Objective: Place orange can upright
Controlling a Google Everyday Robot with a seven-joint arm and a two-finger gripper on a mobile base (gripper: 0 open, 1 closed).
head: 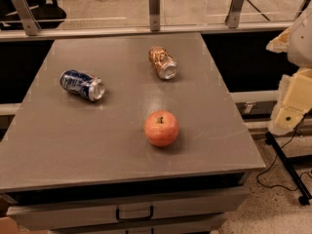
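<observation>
The orange can (162, 62) lies on its side on the grey table (73, 140), toward the back middle. Its silver top faces the front right. My gripper (291, 112) shows as cream-coloured parts at the right edge of the view. It is beyond the table's right side, well apart from the can, and holds nothing that I can see.
A blue can (82, 85) lies on its side at the left. A red-orange apple (161, 128) sits in front of the orange can, near the table's middle front. A drawer handle (134, 213) is below the front edge. A railing (154, 9) runs behind the table.
</observation>
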